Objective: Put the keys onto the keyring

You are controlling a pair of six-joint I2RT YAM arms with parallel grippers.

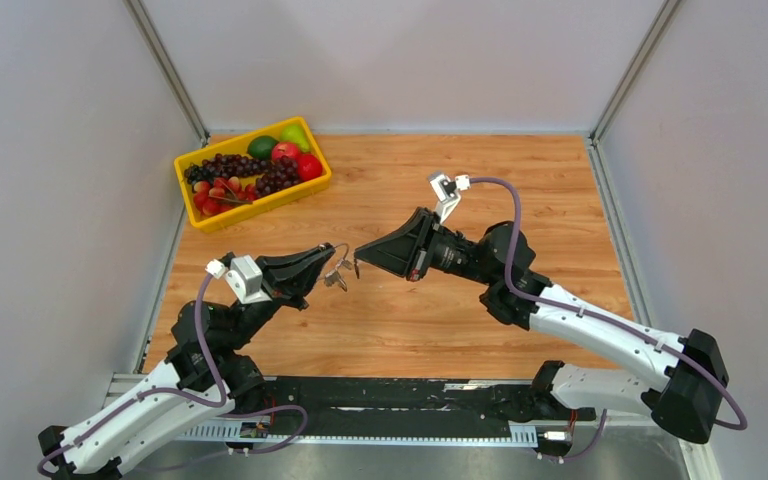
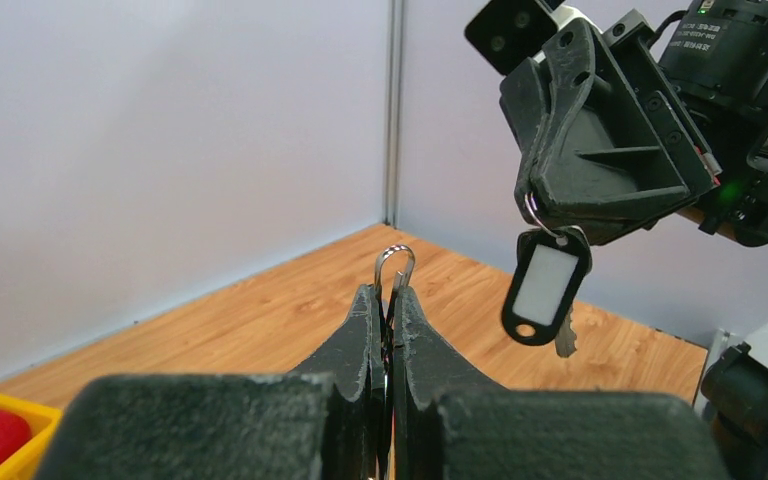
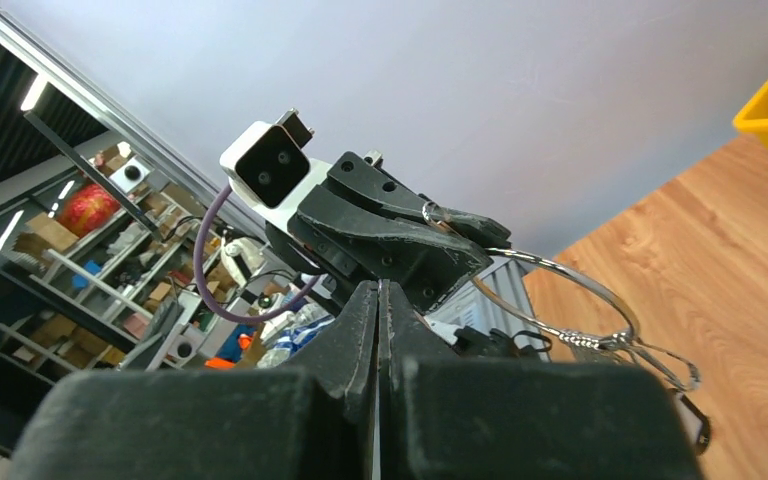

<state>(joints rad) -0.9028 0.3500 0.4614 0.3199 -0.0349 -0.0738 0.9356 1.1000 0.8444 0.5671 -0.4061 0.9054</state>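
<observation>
My left gripper (image 1: 328, 262) is shut on the keyring (image 1: 341, 249), a thin silver wire ring with tiny silver keys (image 1: 335, 280) dangling below it. In the left wrist view the ring's loop (image 2: 395, 262) sticks out past the closed fingertips (image 2: 372, 300). My right gripper (image 1: 358, 254) is shut on the key (image 2: 545, 285), a silver one beside a black plastic tag with a white inset, hanging from its tip. The two tips are a few centimetres apart above the table. In the right wrist view the keyring (image 3: 580, 277) curves out from the left gripper (image 3: 480, 228).
A yellow basket (image 1: 260, 206) of grapes, apples and green fruit stands at the back left of the wooden table (image 1: 520, 190). Grey walls close in the table on the left, back and right.
</observation>
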